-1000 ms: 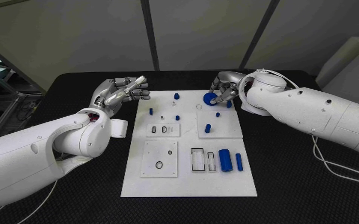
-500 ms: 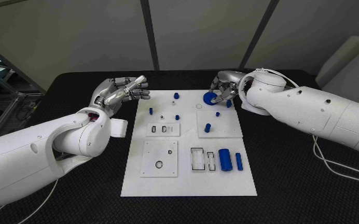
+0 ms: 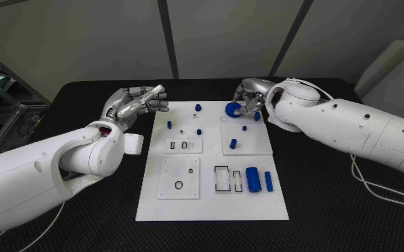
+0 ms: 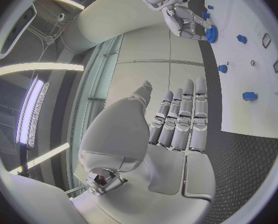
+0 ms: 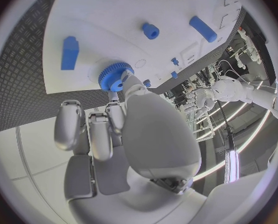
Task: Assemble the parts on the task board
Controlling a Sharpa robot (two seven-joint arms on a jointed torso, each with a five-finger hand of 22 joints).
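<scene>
Right hand (image 3: 247,101) has edged the gear (image 3: 233,109) slightly left over the board's (image 3: 211,205) far end.
It pinches the gear — seemingly just above the surface; left hand (image 3: 135,103) hovers empty, fingers apart. Several pegs stand seated — two cylinders (image 3: 259,179) lie loose, so much remains.

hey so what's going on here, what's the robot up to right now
The robot is assembling small blue parts on the white task board. Its right hand holds a blue toothed gear over the far end of the board, near a small round spot in the board. The left hand hovers beside the board's far left corner, fingers loosely apart, holding nothing. Other blue pieces lie or stand across the board, including a large cylinder near the front.
</scene>
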